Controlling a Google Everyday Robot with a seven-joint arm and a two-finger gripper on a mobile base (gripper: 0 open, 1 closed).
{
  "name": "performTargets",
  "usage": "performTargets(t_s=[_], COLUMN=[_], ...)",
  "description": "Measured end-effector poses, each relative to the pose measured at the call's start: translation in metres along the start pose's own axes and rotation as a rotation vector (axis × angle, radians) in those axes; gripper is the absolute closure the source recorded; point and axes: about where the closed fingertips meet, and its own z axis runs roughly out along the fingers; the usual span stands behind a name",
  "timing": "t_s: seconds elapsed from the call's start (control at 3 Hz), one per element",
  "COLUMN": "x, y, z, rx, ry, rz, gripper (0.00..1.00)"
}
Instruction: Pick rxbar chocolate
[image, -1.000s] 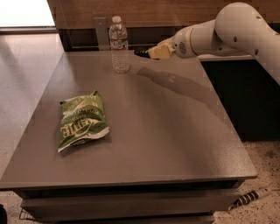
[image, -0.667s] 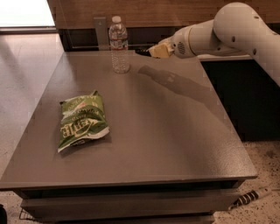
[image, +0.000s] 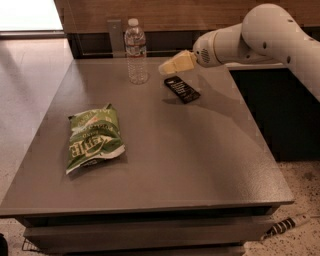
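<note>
Looking like an office break area or robotics lab, prob. not a home. Showing a plain grey table (image: 200, 165) w/ wood-panel wall (image: 200, 12) behind, dark cabinet (image: 265, 115) at right, speckled hard floor (image: 305, 180) below, striped cable (image: 285, 226) lying on it. Snacks sitting out on top: water bottle (image: 135, 52), green chip bag (image: 93, 140), rxbar chocolate (image: 182, 89). White robot arm (image: 280, 35) showing at right, gripper (image: 172, 65) hanging over the table's far side, near the rxbar chocolate, beside the water bottle.

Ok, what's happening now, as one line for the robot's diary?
pincer: over far side of grey table | small flat black wrapper bar: just below pincer, not held | crinkled green chip bag: front left
</note>
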Motion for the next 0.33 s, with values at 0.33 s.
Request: performTargets(t_s=[0.33], x=[0.0000], y=[0.0000], z=[0.0000], rx=[0.000], ry=[0.000], rz=[0.000], gripper=[0.00])
